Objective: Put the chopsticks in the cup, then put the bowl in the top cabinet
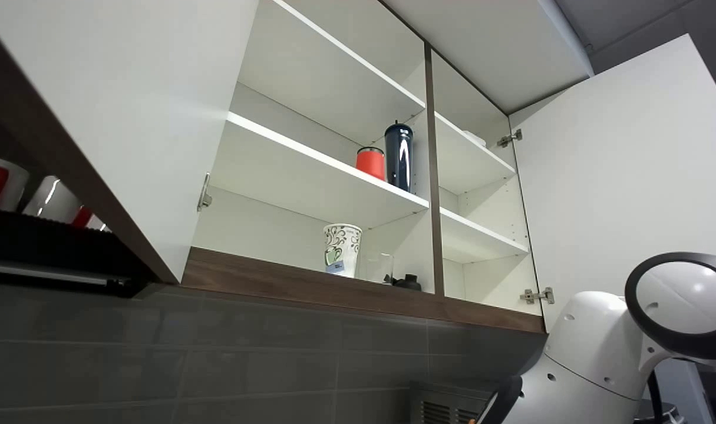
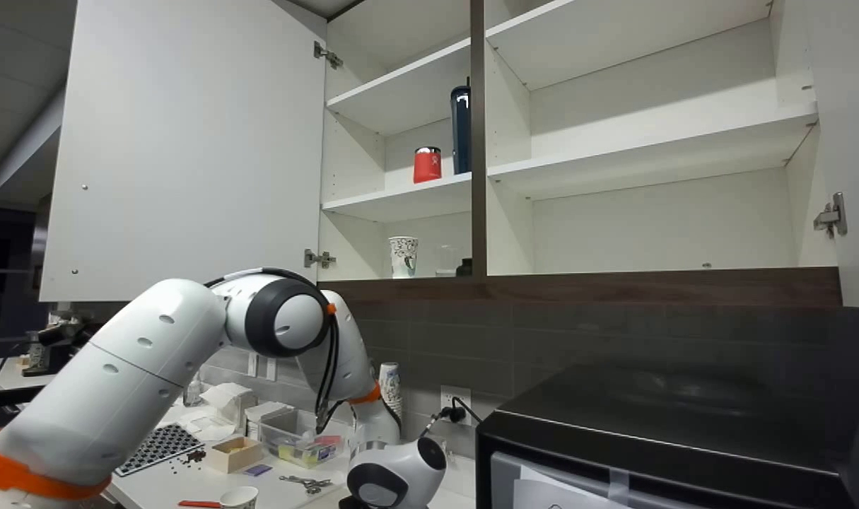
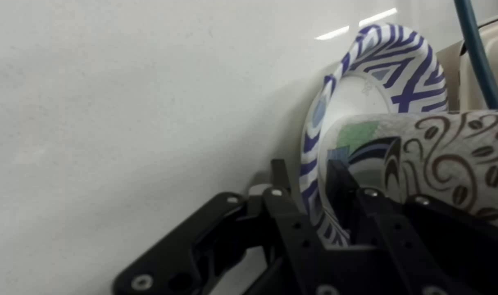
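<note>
White surface (image 3: 130, 102); bowl (image 3: 367, 92) a tall oval in wrist view, mouth toward the viewer, rim loose between half-parted jaws.

Lettering: none legible | red tumbler (image 2: 426, 168): small white mark (image 2: 434, 160), unreadable

In the wrist view we look down on a white counter (image 3: 130, 123), where a purple-striped bowl (image 3: 357, 94) stands. In an exterior view we find a dark dotted tray (image 2: 159, 447), a small wooden box (image 2: 230, 458) and a clear plastic bin (image 2: 298, 438) on the counter. In both exterior views we see the cabinet (image 1: 246, 221): its middle shelf (image 1: 304, 153) bears a red tumbler (image 1: 370, 163) near a dark bottle (image 1: 399, 156). Along its bottom, behind the brown edge (image 1: 275, 275), stand a patterned paper cup (image 1: 342, 249), a clear glass (image 1: 381, 268) and a black object (image 1: 408, 283).
</note>
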`<state>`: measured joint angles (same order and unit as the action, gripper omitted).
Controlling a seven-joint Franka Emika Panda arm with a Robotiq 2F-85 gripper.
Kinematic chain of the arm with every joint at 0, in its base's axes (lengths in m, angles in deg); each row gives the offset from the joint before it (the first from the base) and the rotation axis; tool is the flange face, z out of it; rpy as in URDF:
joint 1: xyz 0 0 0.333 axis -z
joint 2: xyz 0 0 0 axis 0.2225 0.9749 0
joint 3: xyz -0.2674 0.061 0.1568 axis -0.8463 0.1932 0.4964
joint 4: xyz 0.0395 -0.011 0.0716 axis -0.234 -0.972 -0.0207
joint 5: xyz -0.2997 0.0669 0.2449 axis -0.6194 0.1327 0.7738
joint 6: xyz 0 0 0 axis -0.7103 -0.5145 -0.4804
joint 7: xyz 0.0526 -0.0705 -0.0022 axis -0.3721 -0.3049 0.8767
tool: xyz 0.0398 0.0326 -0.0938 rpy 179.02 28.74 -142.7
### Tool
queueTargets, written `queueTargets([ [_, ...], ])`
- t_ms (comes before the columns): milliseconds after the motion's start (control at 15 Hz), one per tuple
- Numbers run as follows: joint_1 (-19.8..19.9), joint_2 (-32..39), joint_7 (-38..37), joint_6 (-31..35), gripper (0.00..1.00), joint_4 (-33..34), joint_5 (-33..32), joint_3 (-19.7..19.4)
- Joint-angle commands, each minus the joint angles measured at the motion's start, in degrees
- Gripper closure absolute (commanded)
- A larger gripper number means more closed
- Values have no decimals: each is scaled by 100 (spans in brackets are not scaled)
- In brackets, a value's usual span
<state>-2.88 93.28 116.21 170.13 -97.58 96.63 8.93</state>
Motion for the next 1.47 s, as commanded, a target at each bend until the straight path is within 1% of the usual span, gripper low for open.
queueTargets([
  [0,31,112,163,80,38,62,159,16],
  [67,34,115,175,84,29,60,167,18],
  [133,37,116,184,86,52,59,173,19],
  [200,37,118,189,88,67,59,172,17],
  [267,38,116,197,87,68,56,176,15],
  [333,45,110,216,88,73,51,188,16],
  [400,54,106,237,89,84,49,206,17],
  [533,60,100,275,96,98,42,251,11],
  [600,65,97,305,102,100,37,270,8],
  [933,79,91,471,121,100,27,267,-6],
  [1400,159,-145,889,393,100,-150,346,12],
])
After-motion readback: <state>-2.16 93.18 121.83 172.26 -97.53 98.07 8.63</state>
